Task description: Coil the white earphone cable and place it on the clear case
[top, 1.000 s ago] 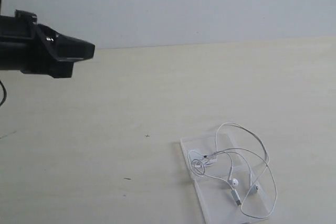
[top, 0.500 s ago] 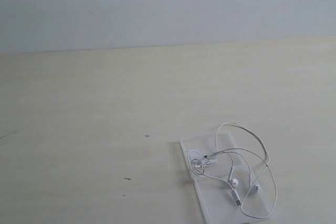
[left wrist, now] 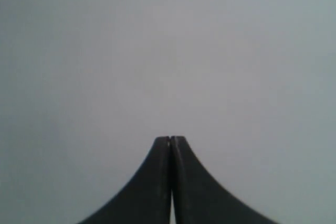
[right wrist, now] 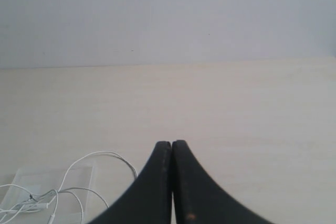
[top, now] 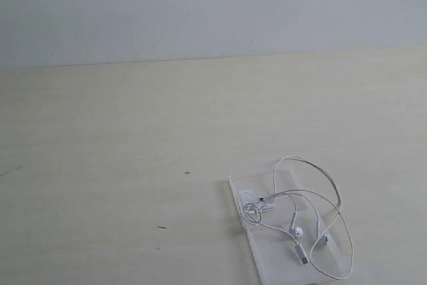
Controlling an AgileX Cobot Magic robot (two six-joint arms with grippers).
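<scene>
The white earphone cable lies in loose loops on the clear case, near the table's front right in the exterior view; both earbuds and the plug rest on the plastic. Some loops spill past the case's edges. Neither arm shows in the exterior view. My right gripper is shut with nothing in it, pulled back from the cable and the case. My left gripper is shut and empty, facing only a plain grey wall.
The pale wooden table stretches wide around the case, with a few tiny dark specks on it. A grey wall rises behind the table's far edge.
The black left arm that stood at the upper left of the exterior view a second ago has withdrawn out of sight. The cable's front loop has settled slightly.
</scene>
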